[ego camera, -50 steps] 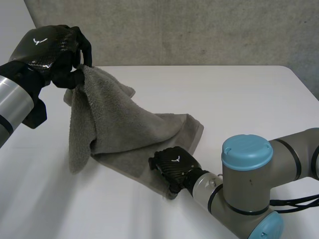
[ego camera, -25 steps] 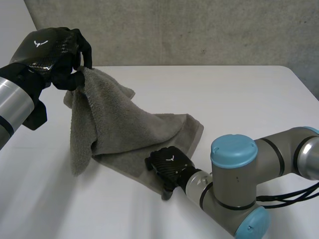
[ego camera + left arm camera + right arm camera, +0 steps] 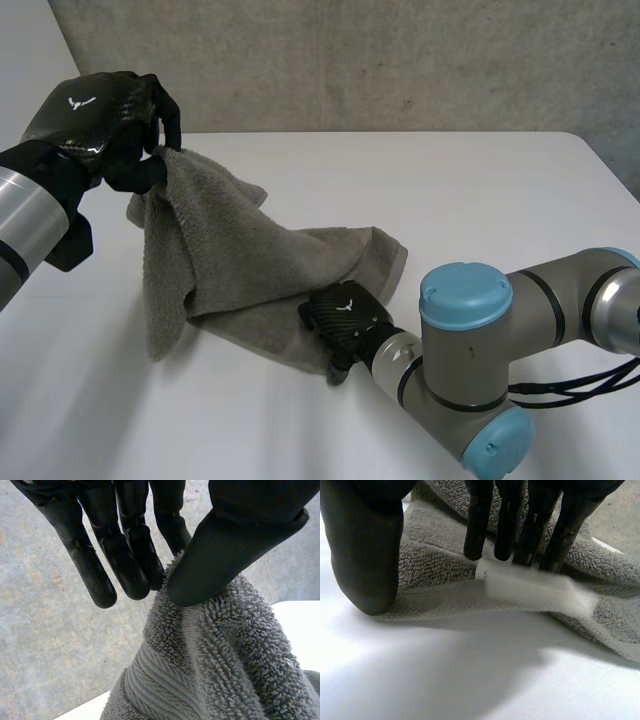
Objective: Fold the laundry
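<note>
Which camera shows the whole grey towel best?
The head view: the towel is seen whole, one corner lifted by the left hand, its near edge under the right hand. The left wrist view gives the pinched corner; the right wrist view, an edge with a white label.

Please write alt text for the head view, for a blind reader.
The robot's left hand pinches one corner of a grey towel and holds it above a white table, the rest draping down. Its right hand rests on the towel's near edge.
</note>
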